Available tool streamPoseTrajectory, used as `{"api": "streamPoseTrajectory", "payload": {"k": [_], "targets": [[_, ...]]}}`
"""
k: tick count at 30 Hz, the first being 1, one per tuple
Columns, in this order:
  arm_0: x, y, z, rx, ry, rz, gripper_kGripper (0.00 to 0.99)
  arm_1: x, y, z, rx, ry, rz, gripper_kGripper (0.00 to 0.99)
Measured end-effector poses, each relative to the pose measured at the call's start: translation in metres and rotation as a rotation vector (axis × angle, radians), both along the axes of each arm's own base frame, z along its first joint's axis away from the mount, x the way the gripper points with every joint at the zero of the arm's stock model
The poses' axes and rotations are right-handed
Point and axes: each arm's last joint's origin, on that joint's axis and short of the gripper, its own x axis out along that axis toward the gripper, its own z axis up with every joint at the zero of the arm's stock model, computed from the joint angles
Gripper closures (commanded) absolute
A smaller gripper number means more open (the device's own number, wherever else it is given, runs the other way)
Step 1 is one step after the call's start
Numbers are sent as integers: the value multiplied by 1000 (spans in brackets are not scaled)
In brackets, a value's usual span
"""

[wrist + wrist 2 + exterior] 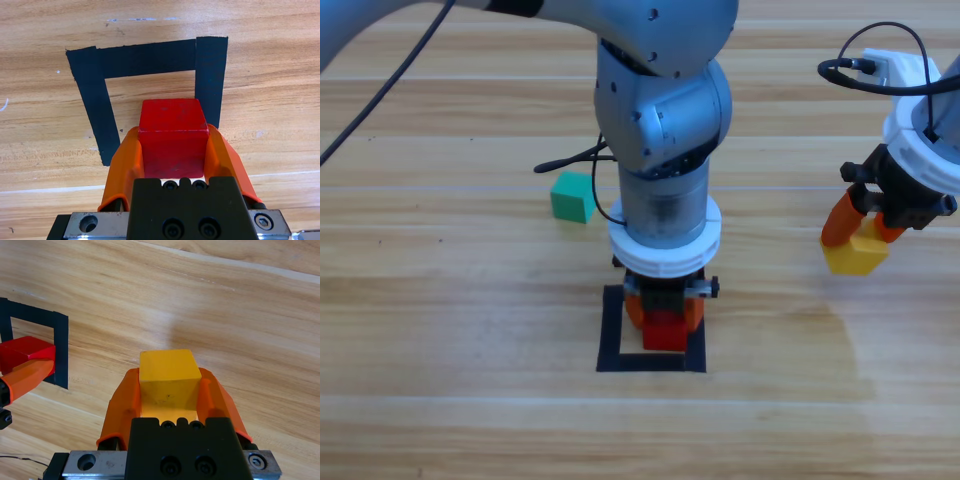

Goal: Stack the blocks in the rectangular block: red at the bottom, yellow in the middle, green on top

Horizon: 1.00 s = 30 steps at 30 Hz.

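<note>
The left gripper [172, 150] pinches the red cube [172, 132] between its jaws, inside the tape square [145, 57]. The right gripper [167, 390], off to the side, pinches the yellow cube [166, 372].

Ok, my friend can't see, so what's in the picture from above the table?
The left gripper holds the red cube inside the black tape square on a wooden table. At right, the right gripper holds the yellow cube; a teal-green cube sits alone at left.
</note>
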Motion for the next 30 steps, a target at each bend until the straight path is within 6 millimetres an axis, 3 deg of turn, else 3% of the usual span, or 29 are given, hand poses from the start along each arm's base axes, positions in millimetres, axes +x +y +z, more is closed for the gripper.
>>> {"api": "streamPoseTrajectory", "payload": {"k": [24, 26, 27, 29, 30], "targets": [[3, 4, -1, 7, 2, 11, 949, 0, 0, 0, 9, 5, 3, 990], [3, 4, -1, 7, 2, 11, 792, 0, 0, 0, 10, 4, 3, 990], [3, 4, -1, 7, 2, 11, 642, 0, 0, 0, 10, 4, 3, 990], [3, 4, -1, 7, 2, 11, 21, 0, 0, 0, 10, 4, 3, 990], [3, 4, -1, 7, 1, 11, 0, 0, 0, 0, 10, 4, 3, 990]]}}
